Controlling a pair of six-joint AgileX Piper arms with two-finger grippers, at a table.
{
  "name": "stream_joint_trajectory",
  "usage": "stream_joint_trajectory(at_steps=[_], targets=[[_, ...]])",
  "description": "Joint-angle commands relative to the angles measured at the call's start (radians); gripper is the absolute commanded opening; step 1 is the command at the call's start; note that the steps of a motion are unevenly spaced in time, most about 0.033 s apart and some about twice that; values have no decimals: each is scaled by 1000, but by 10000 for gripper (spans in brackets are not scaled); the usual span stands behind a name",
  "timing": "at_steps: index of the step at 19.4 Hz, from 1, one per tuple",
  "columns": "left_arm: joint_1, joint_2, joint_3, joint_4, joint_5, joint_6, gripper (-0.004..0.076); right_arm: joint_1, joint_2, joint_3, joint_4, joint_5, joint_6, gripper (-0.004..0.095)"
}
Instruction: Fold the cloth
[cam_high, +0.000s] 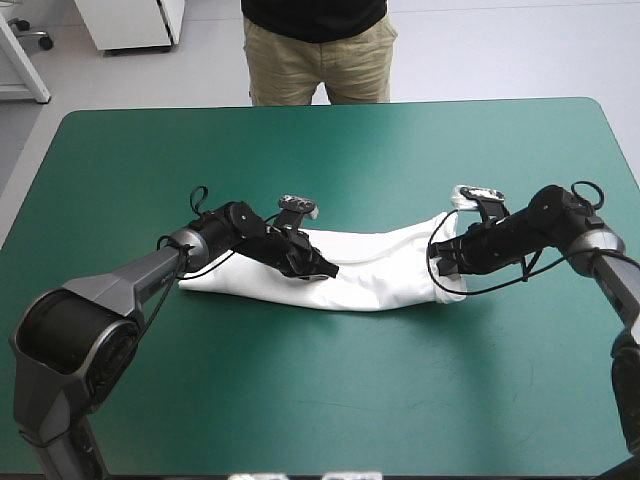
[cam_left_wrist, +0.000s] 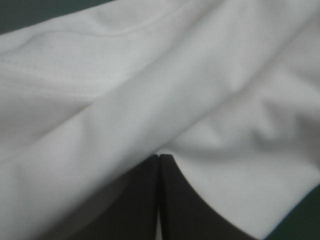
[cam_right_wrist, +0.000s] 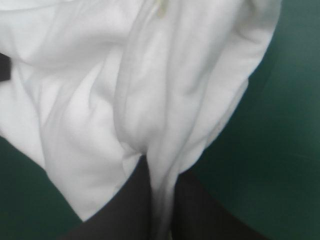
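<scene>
The white T-shirt (cam_high: 375, 272) lies as a long, narrow, rumpled band across the middle of the table. My left gripper (cam_high: 326, 268) rests on the band left of its middle. In the left wrist view its black fingers meet in a point (cam_left_wrist: 159, 159), with none of the T-shirt (cam_left_wrist: 150, 90) between them. At the band's right end my right gripper (cam_high: 441, 263) holds the bunched cloth. The right wrist view shows a ridge of the T-shirt (cam_right_wrist: 165, 75) running down between the all but shut fingers of that gripper (cam_right_wrist: 160, 169).
The teal-green cover (cam_high: 320, 400) stretches wide between the shirt and the table's front edge. A similar broad strip (cam_high: 330, 150) lies beyond the shirt toward the far edge. Both arms lie low over the table.
</scene>
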Motion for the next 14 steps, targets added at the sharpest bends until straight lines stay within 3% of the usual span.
stream_joint_trajectory(at_steps=[1, 4, 8, 12, 14], targets=[[1, -100, -8, 24, -30, -2, -9, 2, -88, -82, 78, 52, -18, -15], [62, -234, -42, 192, 1, -111, -9, 63, -87, -179, 100, 96, 0, -14], [193, -490, -189, 587, 152, -344, -9, 288, -32, -366, 96, 31, 91, -11], [250, -646, -331, 686, 297, -394, -9, 501, 151, -636, 76, 11, 170, -11], [250, -690, -358, 688, 330, -394, -9, 570, 278, -810, -9, 35, 258, -11]])
